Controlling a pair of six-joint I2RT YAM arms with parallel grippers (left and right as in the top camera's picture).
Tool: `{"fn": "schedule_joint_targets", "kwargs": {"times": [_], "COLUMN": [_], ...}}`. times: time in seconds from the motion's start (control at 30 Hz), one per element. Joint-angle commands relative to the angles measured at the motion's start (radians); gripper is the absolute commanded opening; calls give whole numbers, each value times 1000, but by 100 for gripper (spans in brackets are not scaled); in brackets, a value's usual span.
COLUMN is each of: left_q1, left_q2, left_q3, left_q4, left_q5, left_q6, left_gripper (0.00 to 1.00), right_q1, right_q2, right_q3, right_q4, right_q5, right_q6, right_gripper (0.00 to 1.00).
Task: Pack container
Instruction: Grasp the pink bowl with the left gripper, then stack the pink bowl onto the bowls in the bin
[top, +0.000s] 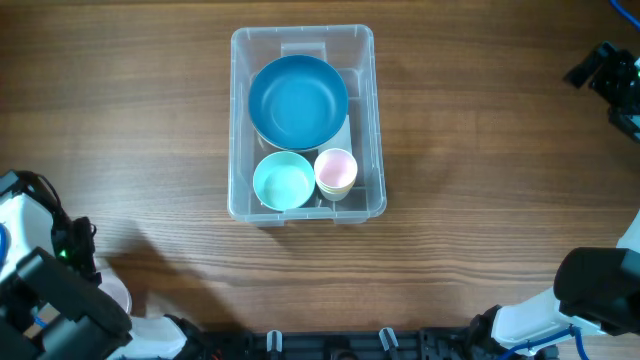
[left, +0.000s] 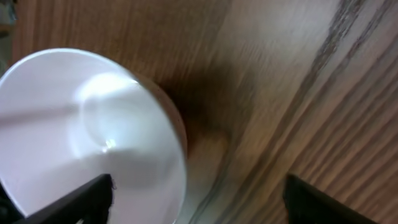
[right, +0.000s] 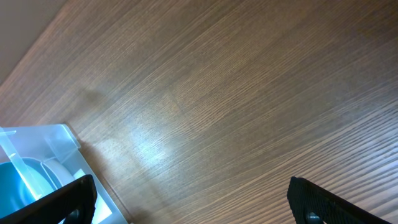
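The clear plastic container stands at the table's middle. It holds a large blue bowl, a small pale teal bowl and a pink cup. A white bowl lies on the table at the near left; in the overhead view only a sliver of it shows beside the left arm. My left gripper is open, with one finger over the white bowl's rim and the other over bare wood. My right gripper is open and empty over bare table to the right of the container.
The right arm's wrist hangs at the far right edge and its base stands at the near right. The left arm's body fills the near left corner. The table is brown wood.
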Motion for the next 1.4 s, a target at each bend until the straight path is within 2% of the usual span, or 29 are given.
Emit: {"fn": "schedule_joint_targets", "kwargs": {"times": [0.0,0.03,0.13,0.2,0.3,0.37,0.4,0.43,0.5,0.6,0.77,0.87,0.93,1.0,1.13,1.2,1.27,1.37], "left_q1": [6,6,6,6,6,6,6,6,6,6,-46,-155,-253,-411,-769,-901,-1100,-1258], "left_q2": [66,79,88,88,88,88,88,88,88,87,33,-48,-101,-157,-172,-172,-165,-121], "left_q3": [-8,-8,-8,-8,-8,-8,-8,-8,-7,-6,95,215,301,437,692,732,734,734], "left_q4": [36,54,57,59,59,57,57,59,63,58,3,-58,-81,-84,-158,-155,-144,-155], "left_q5": [-13,-13,-13,-13,-13,-11,0,11,34,41,85,86,96,220,266,265,265,266], "left_q6": [64,93,93,93,93,93,93,93,94,95,206,236,311,525,732,807,930,961], "left_gripper": [66,57,51,35,33,24,14,9,4,4,4,4,4,4,4,4,4,4], "right_q1": [6,6,6,6,6,6,6,6,6,6,6,6,6,6,6,6,6,6], "right_q2": [9,9,9,9,9,9,9,9,9,9,9,9,9,9,9,9,9,9], "right_q3": [-3,-3,-3,-3,-3,-3,-3,-3,-3,-3,-3,-3,-3,-3,-3,-3,-3,-3], "right_q4": [0,0,0,0,0,0,0,0,1,1,2,2,2,1,1,0,0,-2], "right_q5": [-10,-10,-10,-10,-10,-10,-10,-9,-9,-8,-5,-6,-6,-6,-6,-6,-6,-6], "right_q6": [-2,-2,-2,-2,-2,-2,-2,-2,-2,-2,-3,-3,-3,-3,-3,-3,-2,-3], "right_gripper": [100,99,100,99,99,100,100,99,100,99,99,99,100,99,100,99,100,100]}}
